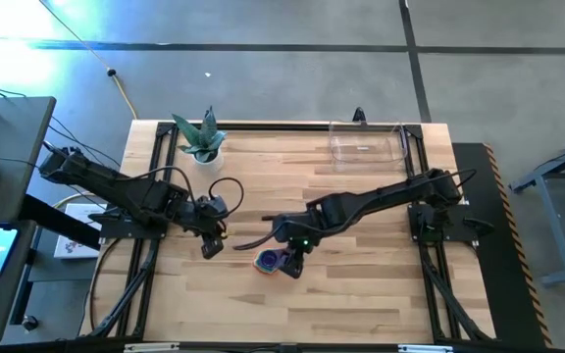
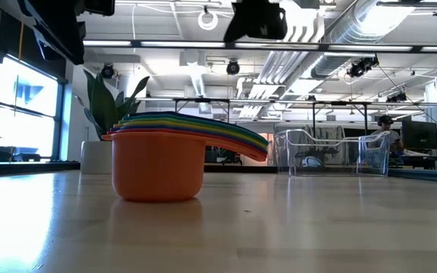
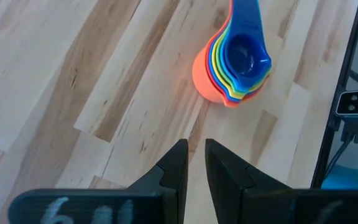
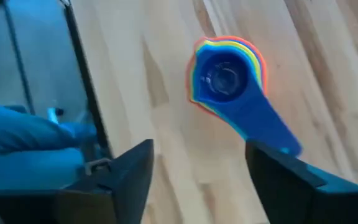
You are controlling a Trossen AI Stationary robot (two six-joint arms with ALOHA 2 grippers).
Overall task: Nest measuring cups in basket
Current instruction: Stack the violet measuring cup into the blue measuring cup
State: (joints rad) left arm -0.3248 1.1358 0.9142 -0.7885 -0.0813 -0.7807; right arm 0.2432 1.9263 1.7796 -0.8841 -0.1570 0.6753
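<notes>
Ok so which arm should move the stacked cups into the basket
Probably the right: its gripper is open right above the nested measuring cups, and the basket is on its side. The left gripper sits farther off.

Overhead, tabletop, two wrist views

Open-plan lab: exposed ceiling ducts (image 2: 370, 26); metal workstation frames (image 2: 203, 102).
</notes>
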